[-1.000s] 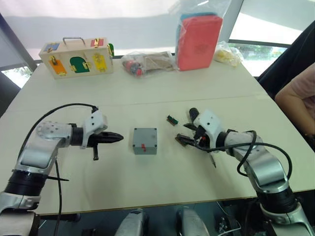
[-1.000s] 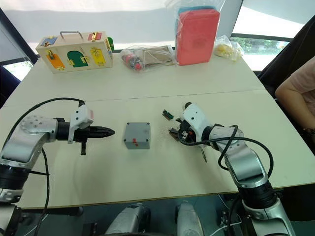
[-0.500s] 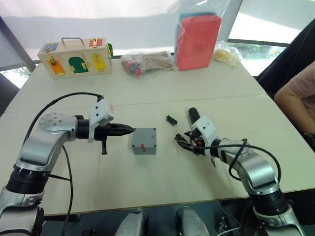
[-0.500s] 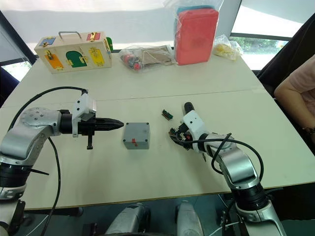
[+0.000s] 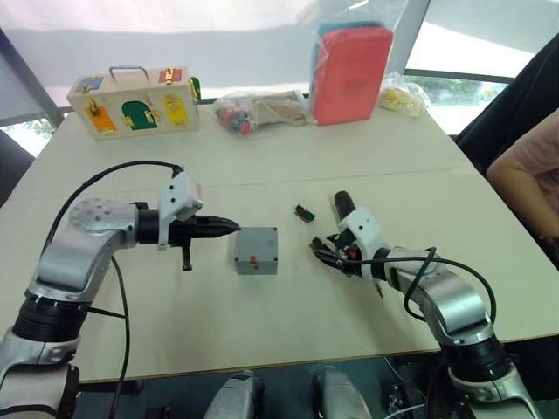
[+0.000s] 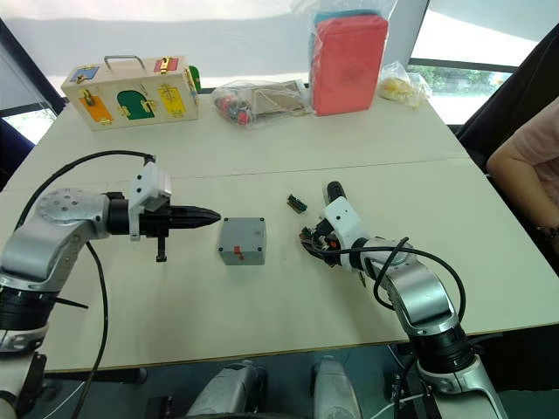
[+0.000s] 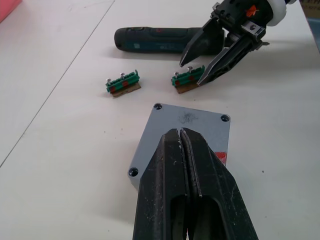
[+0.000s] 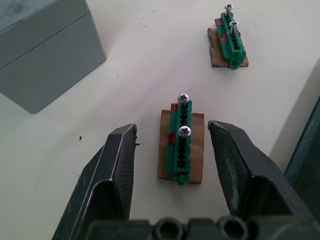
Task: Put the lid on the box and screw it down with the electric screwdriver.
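Your right tool (image 8: 172, 145) straddles a green screw strip (image 8: 181, 135), spread to pick it; your left tool (image 7: 184, 150), clenched empty, steadies beside the lidded box (image 5: 257, 250).

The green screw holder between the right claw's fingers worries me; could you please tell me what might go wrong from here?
1. The open right claw straddles the screw holder; closing could tip it and spill the two upright screws.
2. The shut left claw points at the box from close by; pushing forward could shove it, with the lid on it.
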